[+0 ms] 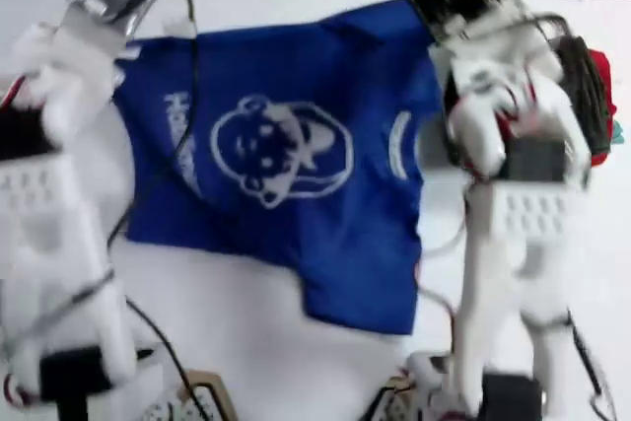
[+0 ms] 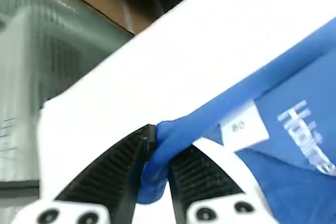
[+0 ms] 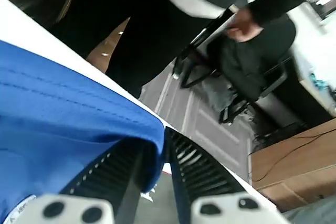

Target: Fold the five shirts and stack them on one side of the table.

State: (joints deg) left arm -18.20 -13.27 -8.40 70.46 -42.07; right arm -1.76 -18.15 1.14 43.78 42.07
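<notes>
A blue shirt [image 1: 286, 165] with a white round print lies spread across the middle of the white table [image 1: 237, 313]. My left gripper [image 2: 156, 171] is shut on a bunched corner of the blue shirt [image 2: 173, 135] near its white size label [image 2: 242, 127]; in the high view that arm [image 1: 69, 86] stands at the shirt's left edge. My right gripper [image 3: 156, 169] is shut on the hem of the blue shirt [image 3: 68, 124]; its arm [image 1: 493, 96] stands at the shirt's right edge, near the far side of the table.
A pile of red, black and teal cloth [image 1: 596, 96] lies at the table's right edge behind the right arm. Cables and arm bases [image 1: 434, 396] crowd the near edge. Bare white tabletop shows in front of the shirt.
</notes>
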